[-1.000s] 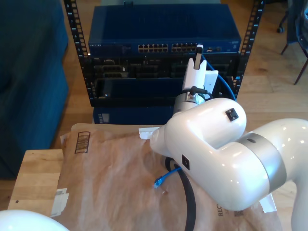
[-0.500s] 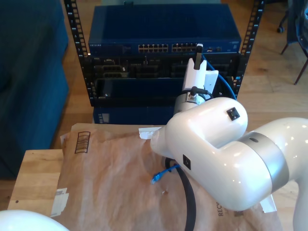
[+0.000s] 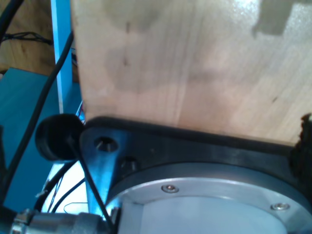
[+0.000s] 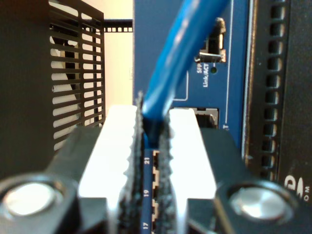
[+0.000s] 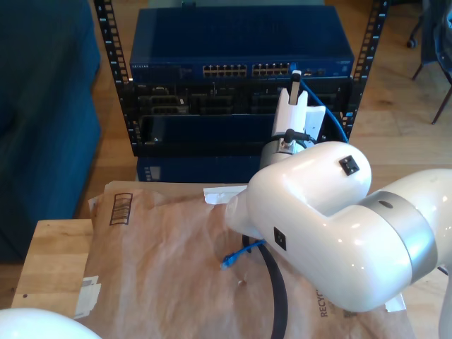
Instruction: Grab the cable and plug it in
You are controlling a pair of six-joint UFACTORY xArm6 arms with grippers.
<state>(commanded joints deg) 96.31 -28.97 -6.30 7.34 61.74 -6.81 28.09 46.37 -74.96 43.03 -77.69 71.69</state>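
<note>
The thin blue cable (image 4: 168, 83) is pinched between the white toothed pads (image 4: 119, 141) of my second gripper (image 4: 152, 129), which is shut on it close to the plug end. Right behind the jaws is the blue switch (image 4: 234, 73), with ports numbered 17, 19 and 21 showing between the fingers. In the exterior view my second gripper (image 5: 295, 73) stands at the switch's (image 5: 240, 42) port row, towards that view's right. The cable (image 5: 338, 121) loops down behind the arm. Its free plug (image 5: 229, 262) lies on the brown paper (image 5: 162, 261).
The switch sits in a black rack (image 5: 106, 42) above darker units. A thick black robot cable (image 5: 277, 296) crosses the paper. A wooden table edge (image 5: 49, 261) and a white arm part (image 5: 35, 326) are at the exterior view's lower left. The first wrist view faces a wooden board (image 3: 195, 63) and a black base plate (image 3: 161, 146).
My second gripper has shifted with the cable towards the exterior view's right along the port row. The free plug on the paper slid slightly.
</note>
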